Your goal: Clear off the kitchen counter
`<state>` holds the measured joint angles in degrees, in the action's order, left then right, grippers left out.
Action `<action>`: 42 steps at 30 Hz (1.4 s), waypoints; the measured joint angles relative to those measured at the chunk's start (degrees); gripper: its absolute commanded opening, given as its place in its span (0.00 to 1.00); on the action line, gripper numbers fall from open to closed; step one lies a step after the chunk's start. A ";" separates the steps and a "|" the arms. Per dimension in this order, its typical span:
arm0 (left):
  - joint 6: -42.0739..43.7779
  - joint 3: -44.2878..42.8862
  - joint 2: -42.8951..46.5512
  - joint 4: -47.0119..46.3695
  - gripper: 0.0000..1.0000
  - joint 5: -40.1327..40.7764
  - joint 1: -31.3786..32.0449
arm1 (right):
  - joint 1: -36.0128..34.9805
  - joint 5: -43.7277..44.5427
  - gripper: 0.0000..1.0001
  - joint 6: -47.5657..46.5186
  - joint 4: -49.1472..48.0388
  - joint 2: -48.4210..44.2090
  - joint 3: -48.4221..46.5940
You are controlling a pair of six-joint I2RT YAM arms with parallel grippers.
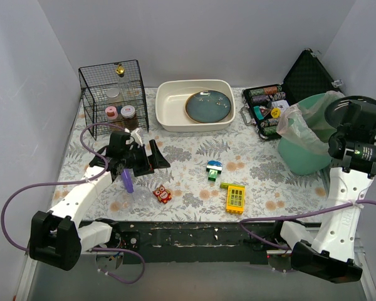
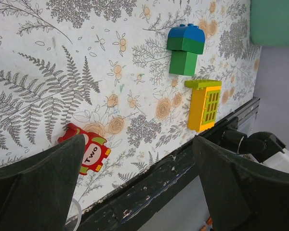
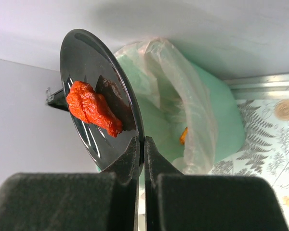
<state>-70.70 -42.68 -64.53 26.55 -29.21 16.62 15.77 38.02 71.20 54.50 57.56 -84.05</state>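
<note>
My right end effector [image 3: 140, 144] is pinching the dark plate [image 3: 86, 67] by its rim, jaws closed on it. Just above the grip an orange scrap [image 3: 94, 108] is sitting; I am judging a steeper tilt necessary. Beyond, the lined bin [image 3: 221, 120] is waiting; the table [image 3: 274, 144] is lying below-right.

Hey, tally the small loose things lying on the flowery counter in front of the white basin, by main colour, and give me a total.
Red: 1, the "Two" tile
Green with a blue top: 1, the toy block
Yellow: 1, the window block
Purple: 1, the slim purple item
Total on the kitchen counter: 4
</note>
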 measured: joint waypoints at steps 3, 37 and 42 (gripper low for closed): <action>0.09 -0.35 -0.17 -0.04 0.95 0.00 0.00 | 0.02 2.51 0.01 -3.56 -0.28 0.66 0.37; -0.28 -1.33 -1.66 -1.27 0.95 -0.37 0.00 | -0.26 5.31 0.01 -42.25 -22.58 5.09 0.92; -0.92 -1.68 -1.66 -1.27 0.95 -0.35 0.00 | -4.79 -3.91 0.01 -40.30 -23.71 5.62 -2.29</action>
<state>-71.61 -44.36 -66.19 25.28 -29.56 16.62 10.98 34.11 30.89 30.79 63.18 -86.35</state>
